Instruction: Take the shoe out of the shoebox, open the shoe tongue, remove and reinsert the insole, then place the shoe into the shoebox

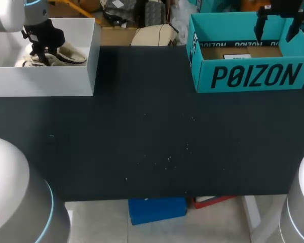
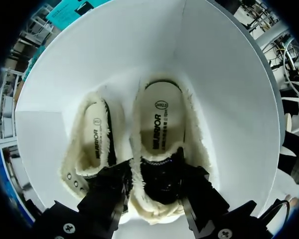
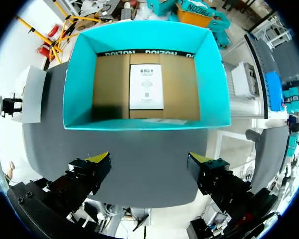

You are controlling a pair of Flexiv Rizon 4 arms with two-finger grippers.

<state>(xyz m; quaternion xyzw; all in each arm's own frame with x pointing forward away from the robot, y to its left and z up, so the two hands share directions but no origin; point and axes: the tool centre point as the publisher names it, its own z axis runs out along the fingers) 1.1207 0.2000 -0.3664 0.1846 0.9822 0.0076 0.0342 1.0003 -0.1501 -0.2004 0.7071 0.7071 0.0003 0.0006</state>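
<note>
Left gripper point(image 2: 152, 191) jaws straddle cream fleece-lined shoe point(image 2: 162, 129) in white cardboard box point(image 2: 229, 99), clamp cannot tell; fleece-only pinch may slip. Right gripper point(image 3: 148, 169) jaws spread apart, holding nothing.

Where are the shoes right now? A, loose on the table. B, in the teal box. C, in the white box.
C: the shoes lie side by side inside the white box, while the teal box has no shoe in it.
</note>
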